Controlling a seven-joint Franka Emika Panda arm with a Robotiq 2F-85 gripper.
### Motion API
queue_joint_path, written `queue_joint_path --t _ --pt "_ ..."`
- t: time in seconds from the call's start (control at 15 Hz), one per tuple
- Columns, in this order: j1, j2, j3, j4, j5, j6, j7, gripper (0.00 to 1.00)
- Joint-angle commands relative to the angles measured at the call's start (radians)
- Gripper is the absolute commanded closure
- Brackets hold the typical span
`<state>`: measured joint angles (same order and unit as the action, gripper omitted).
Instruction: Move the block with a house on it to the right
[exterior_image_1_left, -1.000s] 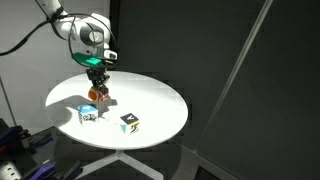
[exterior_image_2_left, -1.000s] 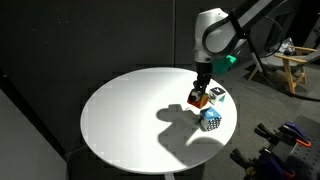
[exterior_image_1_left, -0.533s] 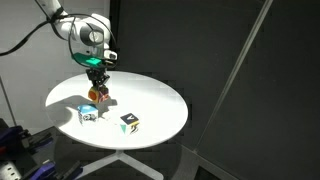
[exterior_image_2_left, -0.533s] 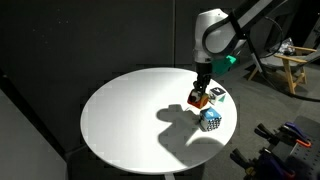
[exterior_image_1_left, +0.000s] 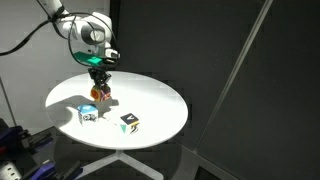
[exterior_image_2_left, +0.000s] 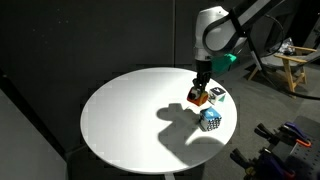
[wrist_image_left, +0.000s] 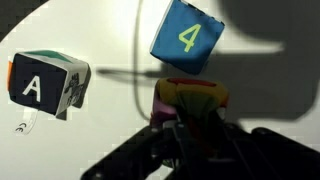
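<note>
White arm (exterior_image_2_left: 213, 30), black end effector (exterior_image_2_left: 201, 88)

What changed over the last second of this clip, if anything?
Nothing visibly changed. The fingers stay shut on the block with a house on it, at the same spot in both exterior views. The blue-and-white cube and the white cube have not moved.

A round white table (exterior_image_1_left: 160, 95) bears a blue-and-white cube (exterior_image_1_left: 88, 114) and a white cube (exterior_image_1_left: 129, 123), set apart.
</note>
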<state>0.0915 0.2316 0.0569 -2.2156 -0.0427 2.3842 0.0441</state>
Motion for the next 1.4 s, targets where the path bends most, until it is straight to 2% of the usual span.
queue_joint_path --t 0.0,0.67,1.0,1.33 --pt "-0.009 -0.034 -0.018 0.021 0.008 -0.013 0.068 0.93" --pt "-0.052 -0.010 -0.100 0.143 0.046 -0.095 0.331 0.93" --pt "-0.071 0.021 -0.134 0.193 0.098 -0.098 0.484 0.93" --pt "-0.058 0.072 -0.149 0.219 0.109 -0.079 0.666 0.94"
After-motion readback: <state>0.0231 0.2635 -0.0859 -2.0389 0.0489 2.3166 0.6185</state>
